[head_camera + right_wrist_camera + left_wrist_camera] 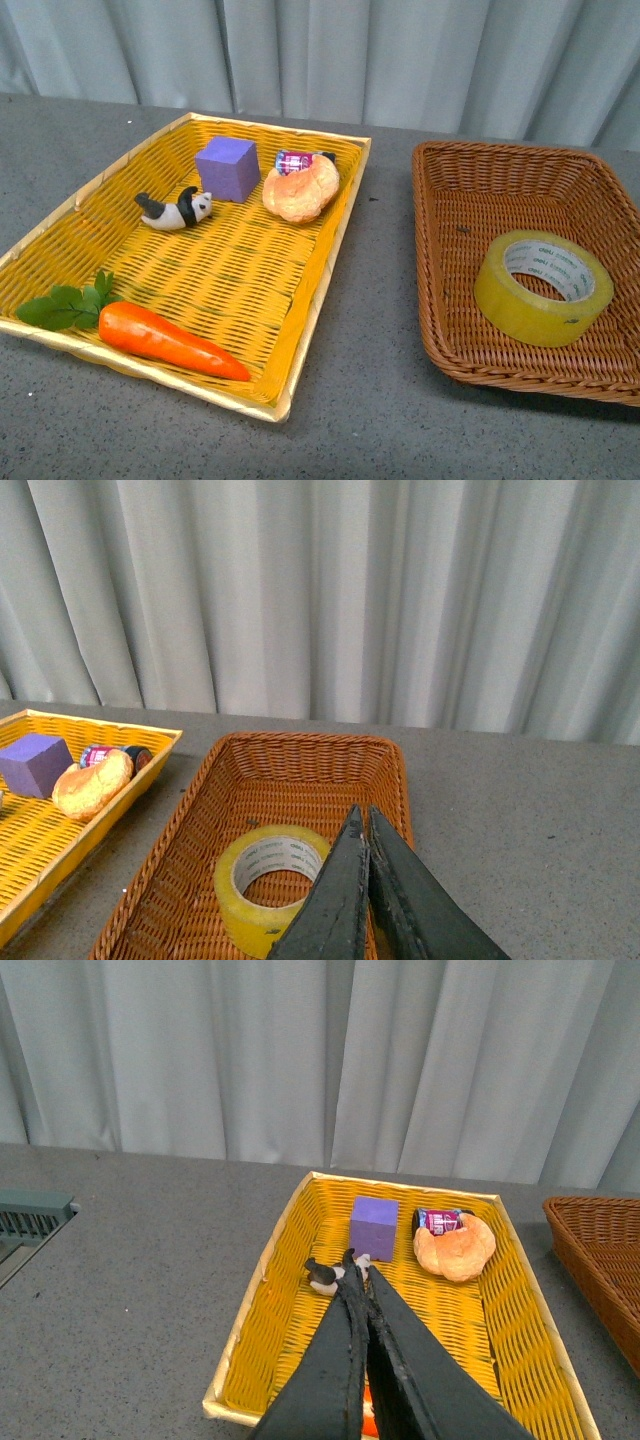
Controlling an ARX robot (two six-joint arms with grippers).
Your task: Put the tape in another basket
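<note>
The yellowish tape roll (543, 287) lies flat inside the brown wicker basket (452, 188) on the right of the table. The right wrist view shows the tape (262, 883) in the basket (300, 760), with my right gripper (361, 816) shut and empty high above table height, short of the basket. My left gripper (353, 1260) is shut and empty, held high, short of the flat yellow tray (258, 1290). Neither arm appears in the front view.
The yellow tray (330, 250) on the left holds a purple cube (227, 168), a croissant (300, 187), a small can (293, 160), a panda figure (176, 210) and a carrot (165, 337). A grey curtain hangs behind the table. A grey grate (30, 1212) lies at the left.
</note>
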